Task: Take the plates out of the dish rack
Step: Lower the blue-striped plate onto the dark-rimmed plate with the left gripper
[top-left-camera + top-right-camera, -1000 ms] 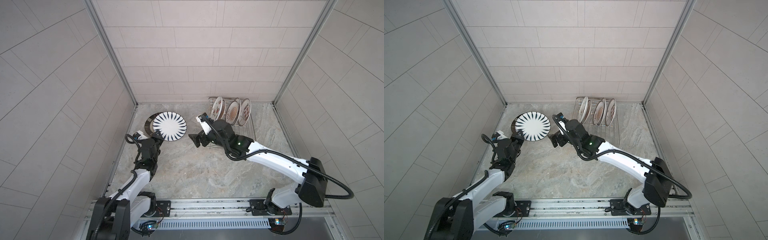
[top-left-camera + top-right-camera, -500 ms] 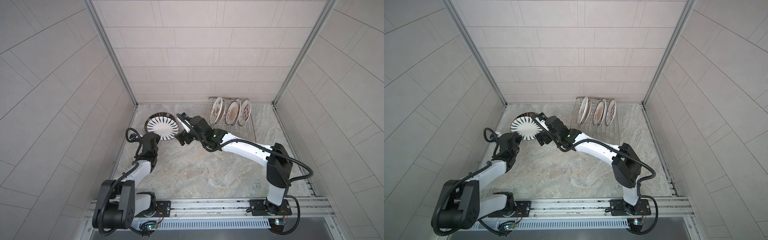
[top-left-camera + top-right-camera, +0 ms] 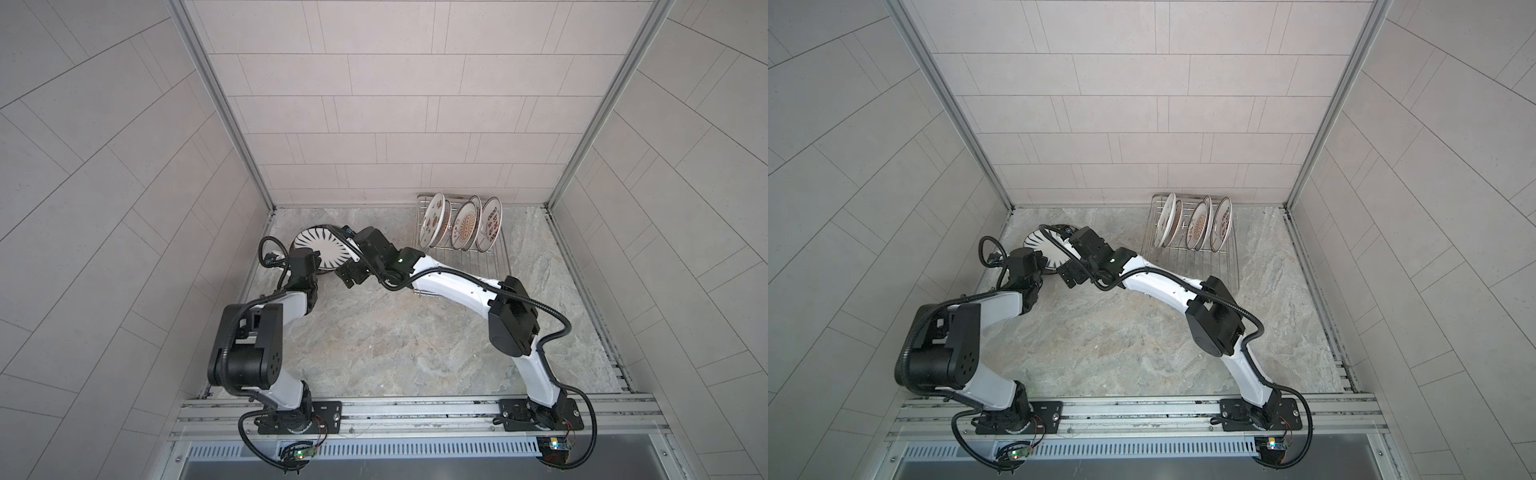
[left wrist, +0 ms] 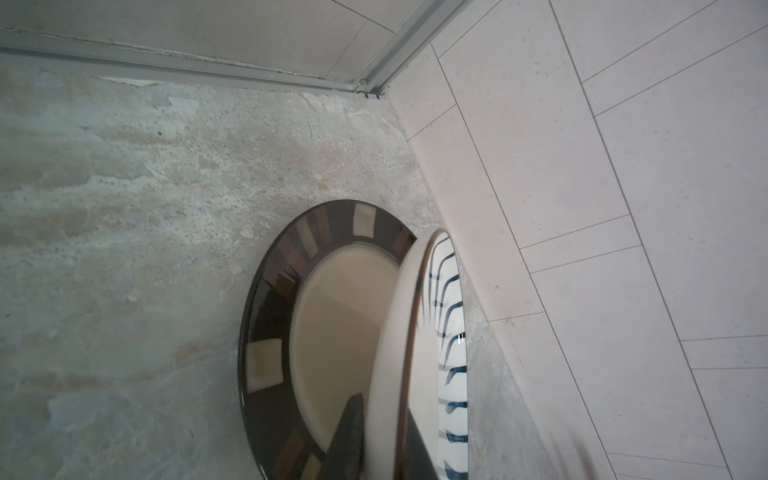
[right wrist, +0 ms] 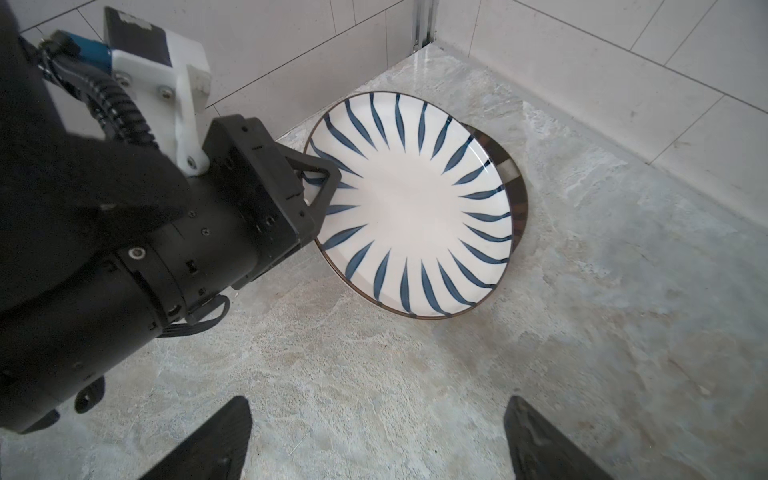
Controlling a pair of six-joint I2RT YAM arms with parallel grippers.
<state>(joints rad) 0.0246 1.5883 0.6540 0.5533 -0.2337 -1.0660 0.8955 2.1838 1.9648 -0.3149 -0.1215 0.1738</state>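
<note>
In both top views the wire dish rack [image 3: 496, 262] sits at the back right of the marble table [image 3: 374, 340], with printed plates [image 3: 465, 226] standing on edge between its tines. The left arm [image 3: 286, 303] and right arm [image 3: 453, 282] meet near the back left corner around a blue-striped plate [image 3: 322, 249]. In the left wrist view the left gripper [image 4: 382, 453] pinches that plate's rim. The plate is tilted over a dark-rimmed plate [image 4: 270, 316] lying flat on the table near the wall; whether the two touch I cannot tell. In the right wrist view the right gripper [image 5: 378, 405] is spread wide and empty, just short of the striped plate. The step looks like stacking: lower the plate flat and centred on the dark-rimmed one, let go, then send the free gripper back to the rack.
</note>
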